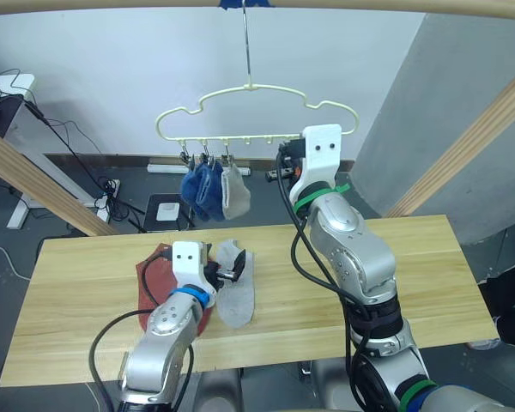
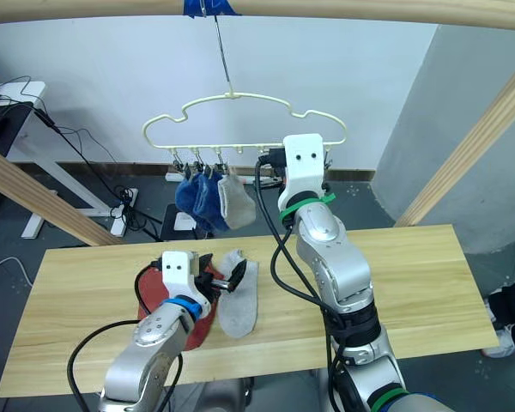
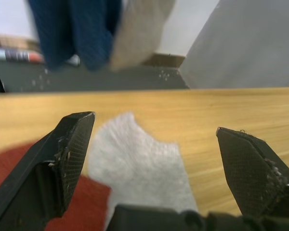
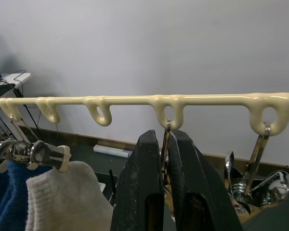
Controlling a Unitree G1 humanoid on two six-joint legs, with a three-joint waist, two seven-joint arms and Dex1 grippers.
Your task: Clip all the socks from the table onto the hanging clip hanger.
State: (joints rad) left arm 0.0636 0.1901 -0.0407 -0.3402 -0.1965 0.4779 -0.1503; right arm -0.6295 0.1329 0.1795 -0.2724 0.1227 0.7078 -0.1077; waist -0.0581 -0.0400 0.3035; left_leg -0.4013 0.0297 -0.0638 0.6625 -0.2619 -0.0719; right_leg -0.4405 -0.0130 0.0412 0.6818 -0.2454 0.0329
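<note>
Wooden table (image 1: 395, 266) before a white wall; left claw (image 3: 154, 149) wide, right claw (image 4: 165, 159) pinching a hanger clip (image 4: 166, 144).

White wall (image 1: 112, 77), dark floor (image 1: 86, 184), grey partition (image 1: 463, 103), wooden poles (image 1: 463, 146).

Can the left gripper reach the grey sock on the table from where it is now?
Probably yes: the left gripper is open just above the grey sock, and nothing lies between them.
</note>
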